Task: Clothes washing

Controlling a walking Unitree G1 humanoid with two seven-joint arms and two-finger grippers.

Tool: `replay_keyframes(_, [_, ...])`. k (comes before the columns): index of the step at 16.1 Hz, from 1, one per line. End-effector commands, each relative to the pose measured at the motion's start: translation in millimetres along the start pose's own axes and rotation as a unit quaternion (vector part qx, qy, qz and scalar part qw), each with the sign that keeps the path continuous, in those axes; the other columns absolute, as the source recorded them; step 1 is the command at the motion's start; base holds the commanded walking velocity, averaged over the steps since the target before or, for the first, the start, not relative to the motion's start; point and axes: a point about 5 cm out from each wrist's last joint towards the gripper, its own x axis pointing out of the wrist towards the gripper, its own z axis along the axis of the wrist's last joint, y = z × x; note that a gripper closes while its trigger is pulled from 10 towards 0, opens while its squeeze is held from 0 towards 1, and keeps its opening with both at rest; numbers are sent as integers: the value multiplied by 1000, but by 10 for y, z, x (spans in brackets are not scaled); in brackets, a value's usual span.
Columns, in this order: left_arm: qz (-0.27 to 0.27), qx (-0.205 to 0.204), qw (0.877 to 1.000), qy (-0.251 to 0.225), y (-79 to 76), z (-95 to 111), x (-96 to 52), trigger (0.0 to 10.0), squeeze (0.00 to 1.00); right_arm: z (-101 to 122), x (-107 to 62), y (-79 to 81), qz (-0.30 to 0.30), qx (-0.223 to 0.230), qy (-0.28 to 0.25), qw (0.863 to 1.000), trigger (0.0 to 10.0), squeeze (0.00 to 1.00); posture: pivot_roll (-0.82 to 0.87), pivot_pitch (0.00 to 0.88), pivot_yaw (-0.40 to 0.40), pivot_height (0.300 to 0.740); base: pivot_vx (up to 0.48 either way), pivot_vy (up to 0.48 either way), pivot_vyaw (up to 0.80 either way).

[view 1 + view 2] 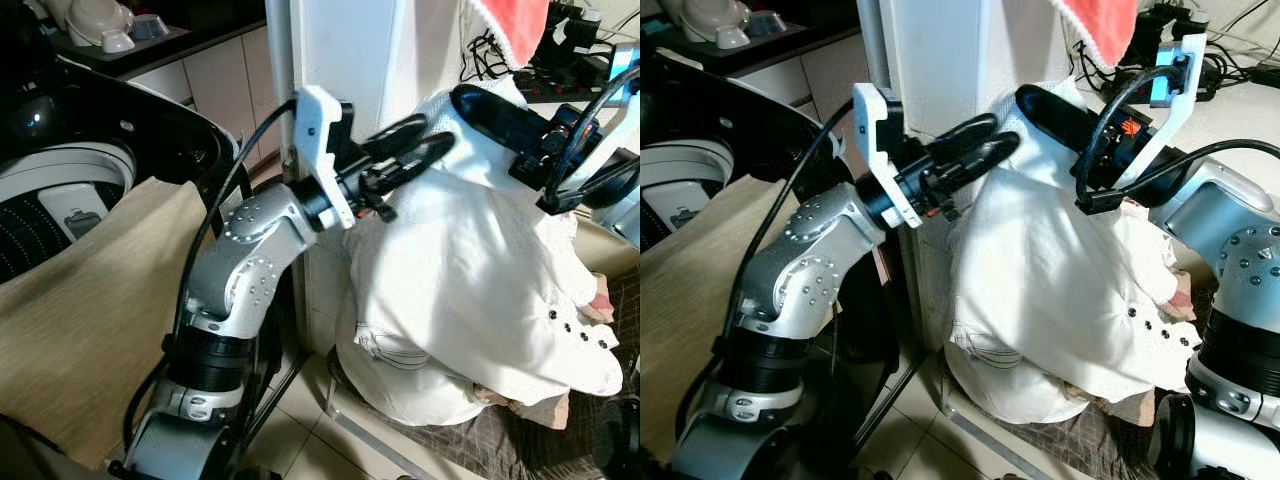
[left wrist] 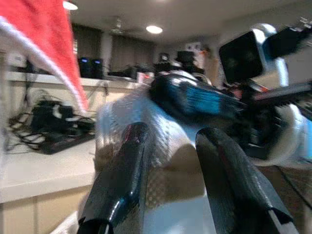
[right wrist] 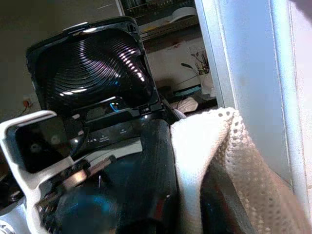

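A white garment point(image 1: 470, 280) with dark snap buttons hangs in front of me, its lower part bunched over a pile of clothes. My right gripper point(image 1: 480, 108) holds it up by its knit top edge; in the right wrist view that white knit fabric point(image 3: 214, 146) is pinched beside a black finger point(image 3: 156, 165). My left gripper point(image 1: 420, 145) reaches in from the left at the same height. Its fingers point(image 2: 122, 180) stand apart, with the knit fabric point(image 2: 165, 146) just beyond them. The washing machine point(image 1: 50, 200) is at my left, lid point(image 3: 92, 58) raised.
A beige cloth point(image 1: 90, 310) drapes over the washer's near rim. A white pillar point(image 1: 340, 50) stands right behind the grippers. A red towel point(image 1: 515, 25) hangs above, over a counter with power strips point(image 1: 570, 60). Dark checked fabric point(image 1: 520, 440) lies under the pile.
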Motion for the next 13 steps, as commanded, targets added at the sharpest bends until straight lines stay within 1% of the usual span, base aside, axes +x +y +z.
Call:
replay_keyframes(1, [-38, -16, 999, 25, -120, -101, -3, 10000, 0, 85, 19, 79, 16, -8, -14, 1000, 0, 0, -167, 0, 43, 740, 0, 0, 0])
replay_keyframes(2, [-61, -32, 997, 47, -218, -235, -13, 10000, 0, 118, 32, 89, 19, -4, -22, 1000, 0, 0, -167, 0, 43, 740, 0, 0, 0])
replay_keyframes(5, [-59, -29, 995, 73, -238, -350, -38, 10000, 0, 166, 37, 99, 19, -2, -31, 999, 0, 0, -167, 0, 45, 740, 0, 0, 0])
replay_keyframes(6, [-50, -25, 995, 86, -217, -400, -49, 10000, 0, 181, 36, 107, 22, -2, -33, 999, 0, 0, -166, 0, 43, 740, 0, 0, 0])
replay_keyframes(9, [-15, 10, 995, 93, -146, -472, -43, 10000, 0, 181, 46, 129, 26, -1, -33, 999, 0, 0, -166, 0, 43, 740, 0, 0, 0])
replay_keyframes(10, [-3, 46, 993, 109, -120, -514, -44, 10000, 0, 176, 48, 133, 25, -3, -31, 999, 0, 0, -166, 0, 43, 740, 0, 0, 0])
replay_keyframes(11, [24, 67, 990, 119, -70, -545, -42, 10000, 0, 175, 52, 139, 26, -1, -32, 999, 0, 0, -165, 0, 46, 740, 0, 0, 0])
replay_keyframes(12, [34, 70, 990, 121, -49, -557, -48, 10000, 145, 175, 53, 143, 26, -1, -33, 999, 0, 0, -165, 0, 46, 740, 0, 0, 0])
replay_keyframes(13, [29, 60, 991, 116, -50, -549, -68, 10000, 1000, 172, 51, 143, 25, -1, -32, 999, 0, 0, -168, 0, 48, 740, 0, 0, 0])
